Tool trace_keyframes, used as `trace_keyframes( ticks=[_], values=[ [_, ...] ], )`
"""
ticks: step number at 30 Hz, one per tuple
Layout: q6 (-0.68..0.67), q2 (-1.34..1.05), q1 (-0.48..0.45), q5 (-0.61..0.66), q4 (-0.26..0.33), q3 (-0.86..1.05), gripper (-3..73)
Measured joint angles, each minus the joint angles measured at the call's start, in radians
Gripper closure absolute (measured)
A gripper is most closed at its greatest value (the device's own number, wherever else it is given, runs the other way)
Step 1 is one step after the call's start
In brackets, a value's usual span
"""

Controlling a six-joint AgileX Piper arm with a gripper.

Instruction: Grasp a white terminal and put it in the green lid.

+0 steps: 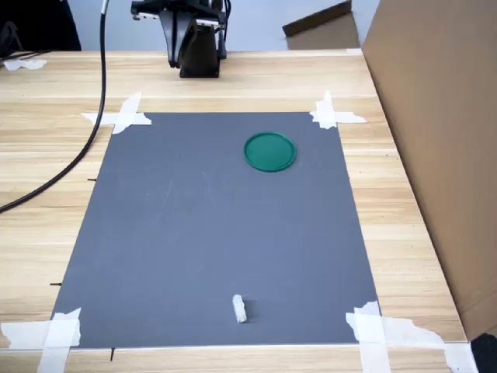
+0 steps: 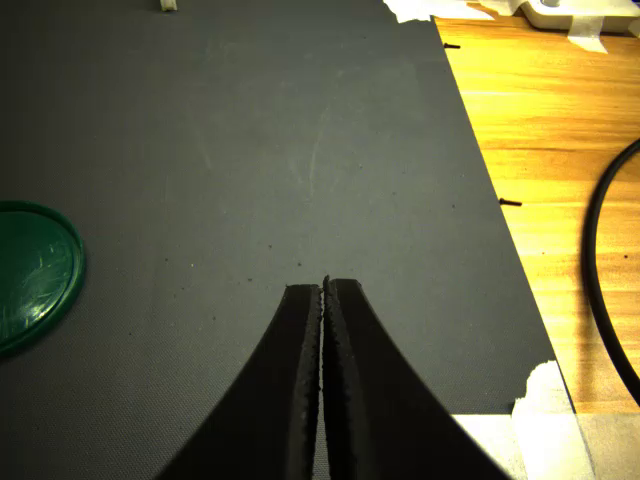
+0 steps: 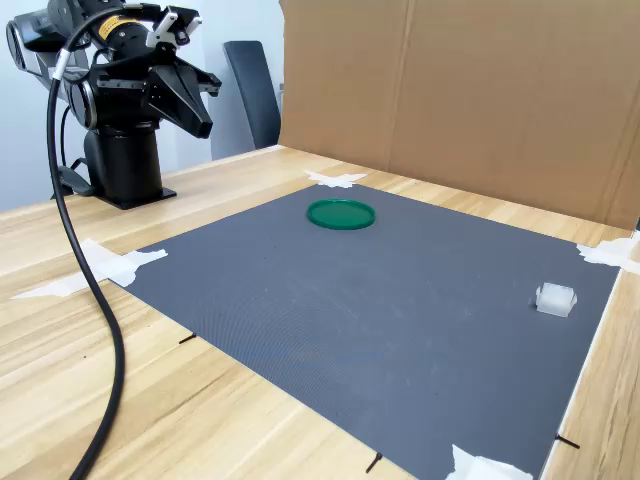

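Note:
The green lid (image 1: 269, 151) lies flat on the grey mat (image 1: 194, 233), toward its far side in the first exterior view; it also shows as the green lid (image 3: 340, 214) and the green lid (image 2: 30, 270). The white terminal (image 1: 239, 308) rests near the mat's near edge, far from the lid. It appears in the second exterior view as the terminal (image 3: 555, 298) and barely at the frame edge as the terminal (image 2: 168, 5). My gripper (image 3: 203, 125) hangs in the air above the mat's edge by the arm base. Its fingers are pressed together with nothing between them, seen as the gripper (image 2: 322, 285).
A tall cardboard wall (image 1: 443, 140) borders the table on the first exterior view's right. A thick black cable (image 1: 85, 148) trails across the wooden table (image 1: 46, 155) beside the mat. White tape strips (image 1: 124, 115) hold down the mat's corners.

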Motion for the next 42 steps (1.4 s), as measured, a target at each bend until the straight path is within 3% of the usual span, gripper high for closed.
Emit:
trace_keyframes(
  ticks=[27, 35, 42],
  values=[
    [0.000, 0.002, 0.000, 0.000, 0.000, 0.000, 72.3],
    [-0.118, 0.216, 0.000, 0.009, 0.014, -0.121, 72.3],
    [-0.266, 0.445, 0.000, 0.234, 0.061, -0.328, 72.3]
  ],
)
